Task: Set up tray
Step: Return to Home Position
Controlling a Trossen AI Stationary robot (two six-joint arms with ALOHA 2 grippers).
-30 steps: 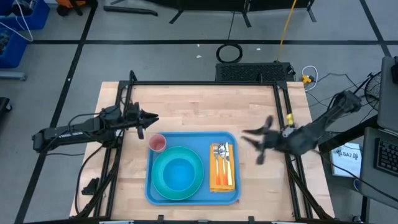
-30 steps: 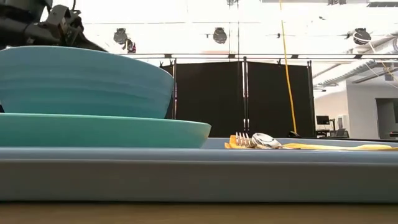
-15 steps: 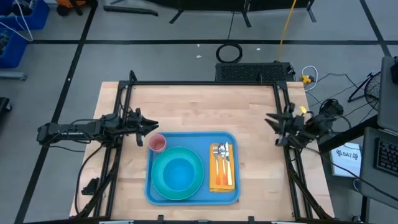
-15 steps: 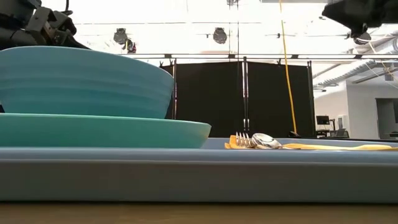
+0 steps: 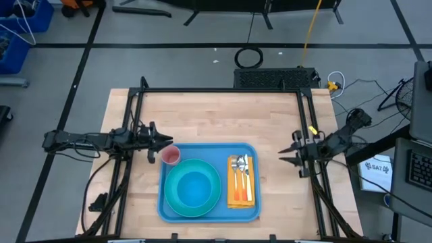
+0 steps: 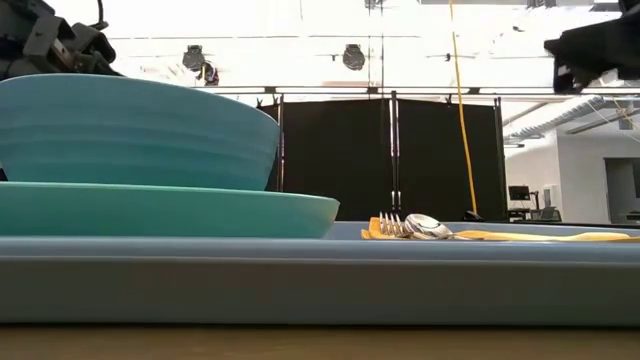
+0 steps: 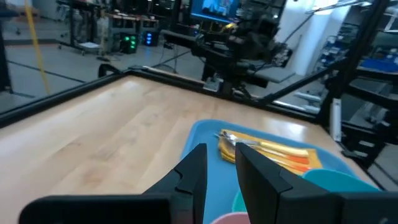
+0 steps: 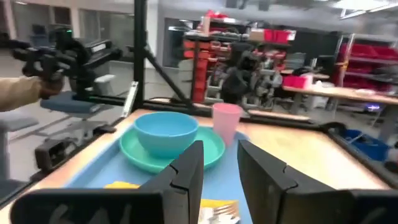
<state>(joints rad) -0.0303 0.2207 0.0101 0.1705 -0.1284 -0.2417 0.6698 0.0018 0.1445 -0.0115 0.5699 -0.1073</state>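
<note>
Tray (image 5: 212, 152) is sitting near-centre on the table (image 5: 216, 115), between the arms, carrying a pink cup (image 5: 171, 156) and a napkin (image 5: 234, 197) with cutlery; left gripper (image 5: 162, 140) is hovering just beside the cup at the tray's far-left corner, fingers narrowly parted, holding nothing; right gripper (image 5: 287, 154) is hanging right of the tray, likewise parted and empty; risk: a low sideways swing of the left arm could tip the cup.

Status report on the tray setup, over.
Left gripper open, empty, near the pink cup. Right gripper open, empty, by the table's right edge. Tray holds bowl on plate, cutlery on napkin. Nothing in the way.
</note>
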